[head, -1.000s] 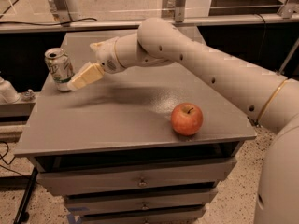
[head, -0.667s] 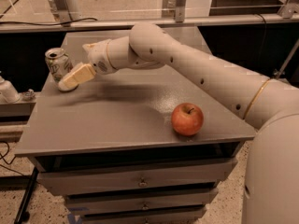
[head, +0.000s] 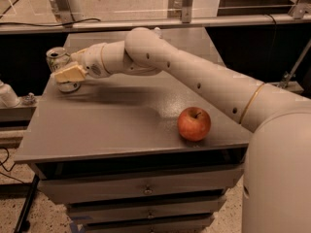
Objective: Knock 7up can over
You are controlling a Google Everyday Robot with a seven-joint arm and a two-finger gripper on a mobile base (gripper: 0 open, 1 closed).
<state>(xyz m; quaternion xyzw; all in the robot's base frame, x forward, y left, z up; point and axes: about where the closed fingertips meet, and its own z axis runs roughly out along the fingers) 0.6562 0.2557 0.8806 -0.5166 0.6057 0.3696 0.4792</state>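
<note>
Leftward goes the tool since the earlier frames: it stood just to the right of the 7up can and now lies across the can's middle, seemingly touching it. The can is still upright.

At the far left, off the worktop and lower down, a white plastic bottle shows partly at the edge. Next comes the can, on the worktop's far left corner, close to the left edge; its silver top shows above the tool and its base below it. The tool is about half open, though I cannot tell whether it is closing, and it does not appear to hold anything; it seems to press on the can's right side rather than grip it. The arm reaches back from it to the right, low over the worktop. A red apple sits well apart from the can, near the front right edge. Drawers lie beneath.

As for handling, I judge the can light and stiff-walled, with a smooth skin that slides readily on this flat surface. A low push would likely shove it along, perhaps off the near edge. No grasp is needed: contact high on the wall, near the rim, should tip it about its base. Once down it is likely to roll, so the edge is the risk.
</note>
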